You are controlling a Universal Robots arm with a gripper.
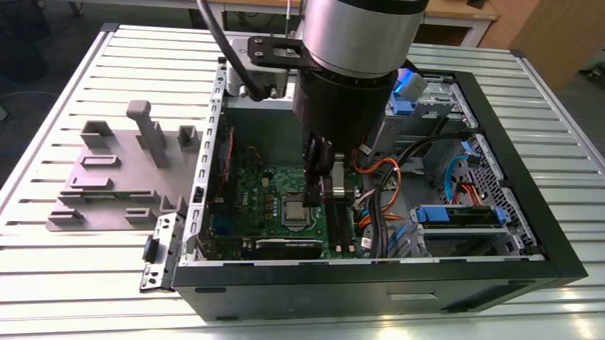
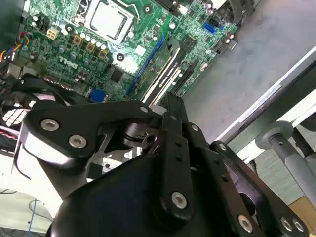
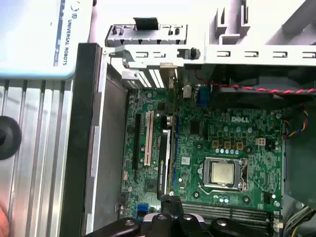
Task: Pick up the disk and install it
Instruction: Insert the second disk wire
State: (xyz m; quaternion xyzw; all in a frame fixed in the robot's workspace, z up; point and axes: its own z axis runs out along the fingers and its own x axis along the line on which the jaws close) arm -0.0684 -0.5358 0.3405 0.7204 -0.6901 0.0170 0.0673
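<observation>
Exterior view: one slatted aluminium table [image 1: 76,283]; one open black computer case [image 1: 378,287]; one grey fixture plate [image 1: 109,177]. One black gripper [image 1: 328,188], jaws narrow, empty, over one green motherboard [image 1: 269,195]. One blue-railed silver disk [image 1: 458,216] sits in the case's near corner bay. Both wrist views: same motherboard [image 2: 123,49] [image 3: 222,133].

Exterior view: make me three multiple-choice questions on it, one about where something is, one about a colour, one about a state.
1. The gripper hangs over:
A a wooden shelf
B the green motherboard
C a cardboard box

2. The flat moulded plate with upright posts, at the exterior view's left of the case, is:
A red
B grey
C yellow

3. The black metal computer case is:
A closed
B open, its inside showing
C wrapped in foil

Answers:
1. B, the arm reaches down into the case above the board.
2. B, the plate is plain grey.
3. B, the board and cables lie exposed.
</observation>
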